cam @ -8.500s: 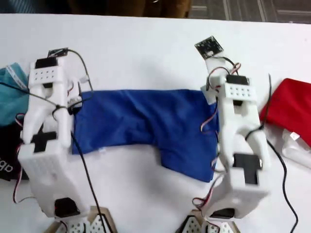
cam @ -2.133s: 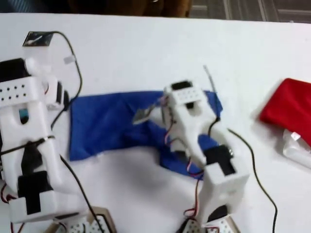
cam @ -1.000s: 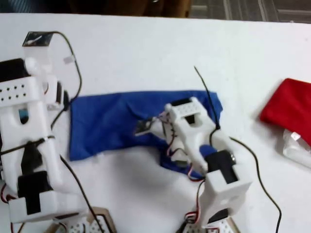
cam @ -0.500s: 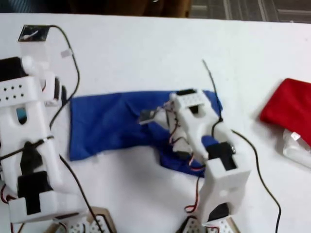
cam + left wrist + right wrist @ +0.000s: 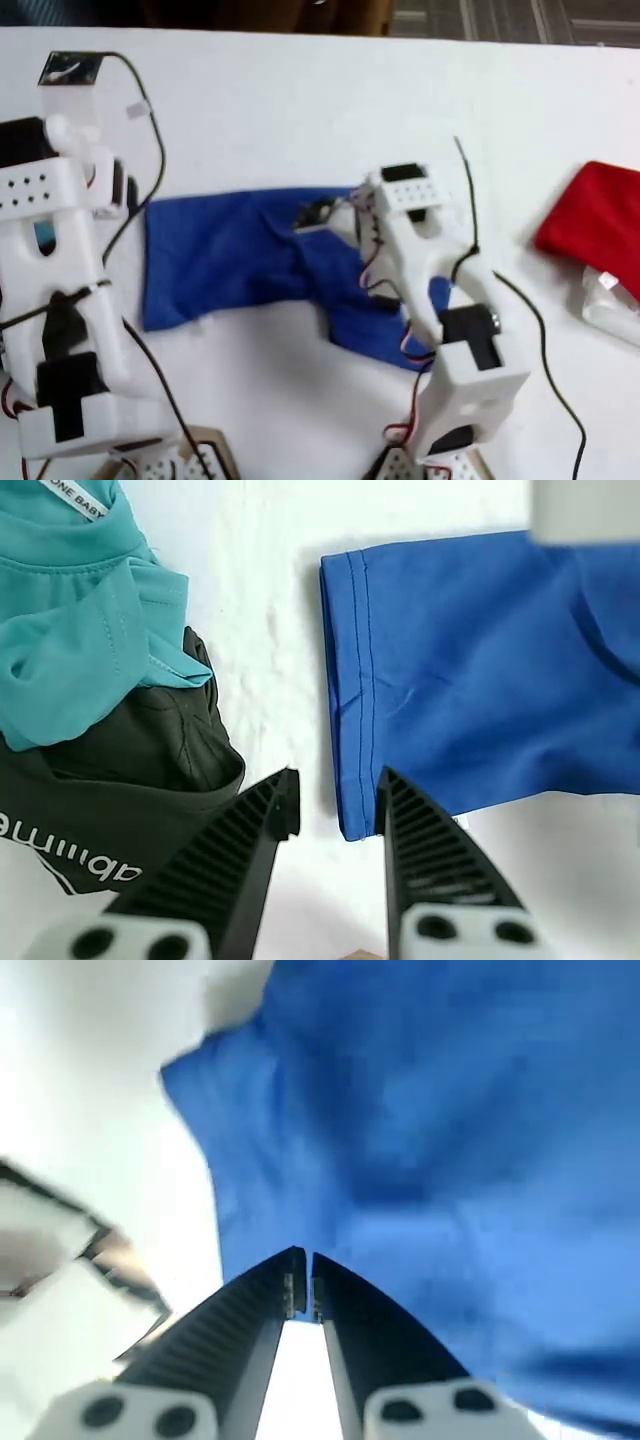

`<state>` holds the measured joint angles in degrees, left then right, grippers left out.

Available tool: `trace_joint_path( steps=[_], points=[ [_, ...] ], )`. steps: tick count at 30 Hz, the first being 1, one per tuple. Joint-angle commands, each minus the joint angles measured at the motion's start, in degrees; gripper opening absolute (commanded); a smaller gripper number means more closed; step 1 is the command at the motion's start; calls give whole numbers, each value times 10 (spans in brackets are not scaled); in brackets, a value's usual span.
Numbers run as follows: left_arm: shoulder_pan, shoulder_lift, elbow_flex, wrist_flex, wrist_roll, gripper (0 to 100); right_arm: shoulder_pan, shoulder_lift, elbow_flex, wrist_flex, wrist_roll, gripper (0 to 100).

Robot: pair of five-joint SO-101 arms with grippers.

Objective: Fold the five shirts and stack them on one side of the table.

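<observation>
Judging blue shirt [image 5: 230, 255] soft, limp, light; best pinched at hem corner. Left tool [image 5: 337, 792] gaped wide, empty; right tool [image 5: 306, 1272] closed, hold on cloth unclear.

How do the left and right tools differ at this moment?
Left tool is open, at the blue shirt's hemmed edge, near the teal shirt and black shirt. Right tool is shut, over the blue shirt's right part. Both sit close to that shirt.

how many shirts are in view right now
4: a blue shirt spread mid-table, a red shirt at the right edge, and a teal shirt lying over a black shirt by the left arm. A fifth may be hidden.
</observation>
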<state>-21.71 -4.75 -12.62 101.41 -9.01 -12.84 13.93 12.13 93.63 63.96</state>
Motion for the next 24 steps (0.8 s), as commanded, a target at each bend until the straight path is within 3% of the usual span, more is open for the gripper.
trace_joint_path(
  steps=[1, 4, 16, 24],
  points=[
    [-3, -26, -18, 8, -4, 151, 22, -30, -12, 48, 1, 82],
    [-1, -26, -18, 8, -4, 151, 25, -31, -1, 65, 1, 155],
    [-1, -23, -17, 6, -4, 151, 31, -63, 170, -25, 1, 156],
    [0, -23, -17, 5, -4, 151, 28, -47, 187, -102, 1, 156]
  ],
)
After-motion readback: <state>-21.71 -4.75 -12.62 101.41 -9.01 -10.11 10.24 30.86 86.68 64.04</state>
